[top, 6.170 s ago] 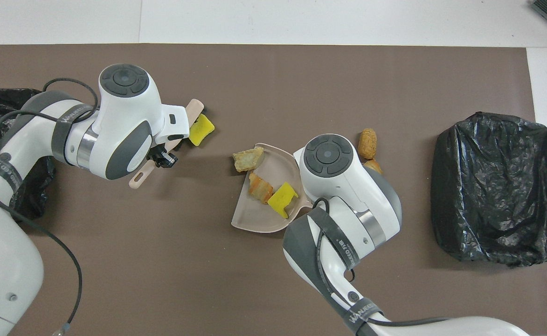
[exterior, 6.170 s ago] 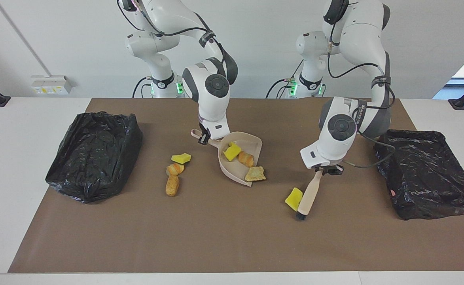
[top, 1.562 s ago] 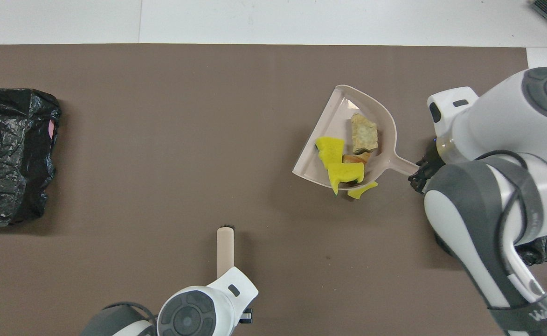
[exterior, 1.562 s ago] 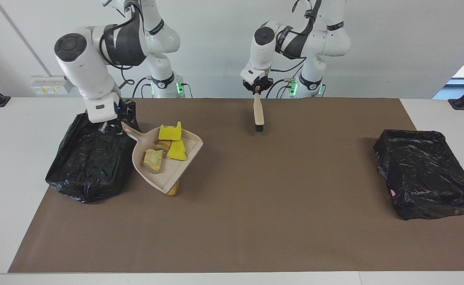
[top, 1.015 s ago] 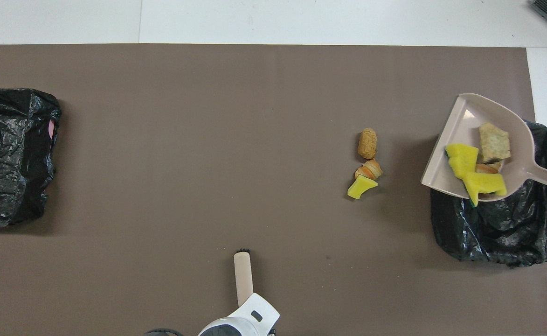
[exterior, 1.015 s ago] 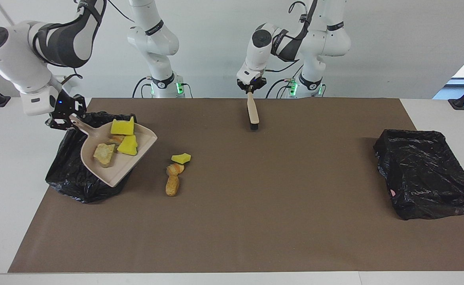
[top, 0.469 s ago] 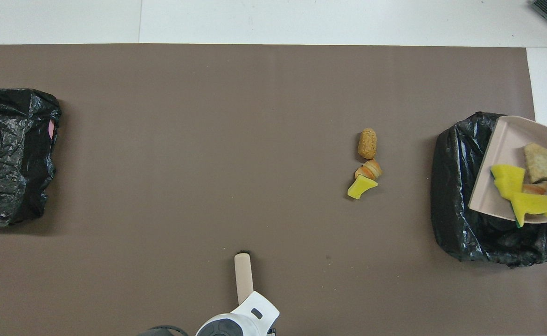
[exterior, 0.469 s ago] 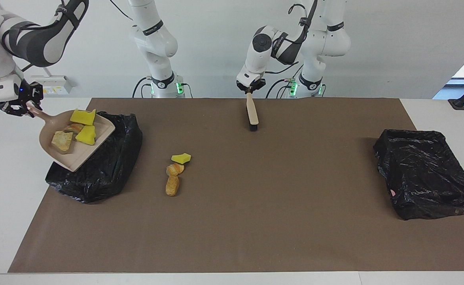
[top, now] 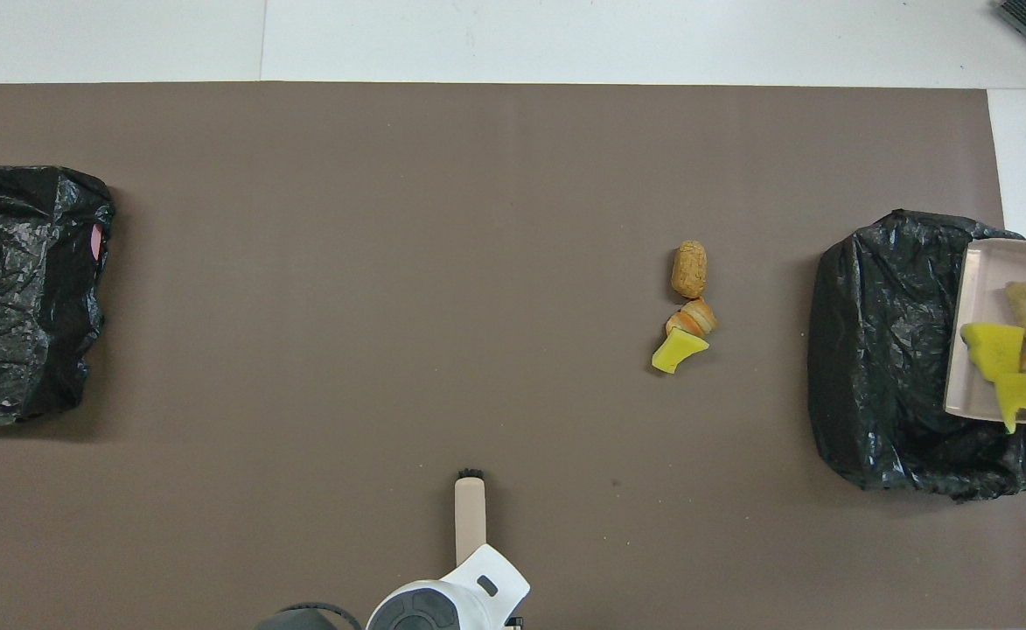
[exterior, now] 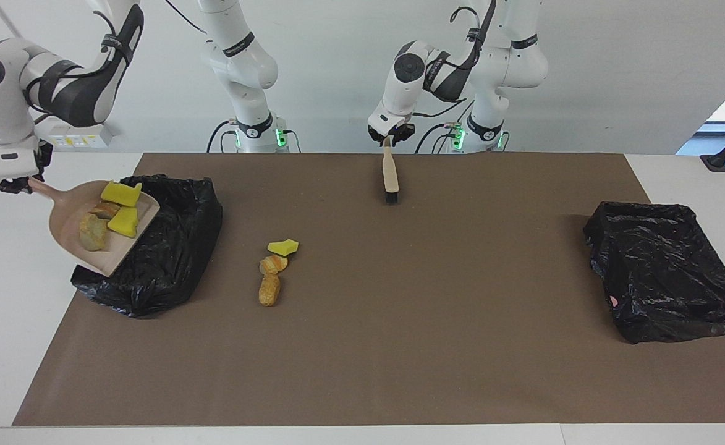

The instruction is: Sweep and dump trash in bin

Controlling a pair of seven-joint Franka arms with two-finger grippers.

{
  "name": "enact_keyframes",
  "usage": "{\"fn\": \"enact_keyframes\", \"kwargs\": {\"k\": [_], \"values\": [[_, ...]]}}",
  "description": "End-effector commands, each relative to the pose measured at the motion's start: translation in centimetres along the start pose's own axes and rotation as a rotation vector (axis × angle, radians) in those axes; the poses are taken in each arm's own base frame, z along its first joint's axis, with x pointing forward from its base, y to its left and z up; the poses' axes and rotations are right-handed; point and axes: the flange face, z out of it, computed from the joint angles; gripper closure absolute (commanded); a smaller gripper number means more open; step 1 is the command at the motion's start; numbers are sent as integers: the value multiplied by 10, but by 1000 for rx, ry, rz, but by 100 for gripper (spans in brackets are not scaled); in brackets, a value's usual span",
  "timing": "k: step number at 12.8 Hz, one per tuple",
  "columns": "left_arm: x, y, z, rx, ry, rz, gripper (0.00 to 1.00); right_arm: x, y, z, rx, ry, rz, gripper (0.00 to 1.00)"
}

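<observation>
My right gripper (exterior: 19, 183) is shut on the handle of the beige dustpan (exterior: 72, 216), which it holds tilted over the black-lined bin (exterior: 164, 247) at the right arm's end of the table. The pan also shows in the overhead view (top: 976, 289). In it lie two yellow sponge chunks (exterior: 121, 193) and pastry lumps (exterior: 92, 233). Three pieces of trash lie on the mat beside the bin: a yellow chunk (exterior: 283, 247) and two pastry lumps (exterior: 269, 289). My left gripper (exterior: 389, 137) is opening around a wooden brush (exterior: 390, 176), bristles down.
A second black-lined bin (exterior: 665, 272) stands at the left arm's end of the table. A brown mat (exterior: 399, 346) covers the table. The right gripper is outside the overhead view.
The right arm carried the loaded dustpan from mid-table to over the bin and tilted it. The left arm drew the brush back toward the robots. The three loose pieces have not moved.
</observation>
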Motion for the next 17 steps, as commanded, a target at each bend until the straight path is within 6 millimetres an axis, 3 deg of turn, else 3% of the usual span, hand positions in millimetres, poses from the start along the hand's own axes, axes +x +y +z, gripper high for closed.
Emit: {"fn": "enact_keyframes", "kwargs": {"k": [1,3,4,8,12,17], "values": [[21,7,-10,-10,-4,42,0,13,3,-16,-28,-88,-80,100],[39,10,-16,38,18,87,0,19,5,-21,-38,-146,-116,100],[56,9,-29,36,26,84,0,27,6,-24,-44,-168,-144,100],[116,-15,-101,135,102,112,0,50,12,-45,-74,-287,-255,100],[179,-85,-189,77,186,156,0,51,8,-56,-69,-307,-282,100],[217,-170,-291,96,248,156,0,30,-7,-93,-67,-384,-283,100]]}}
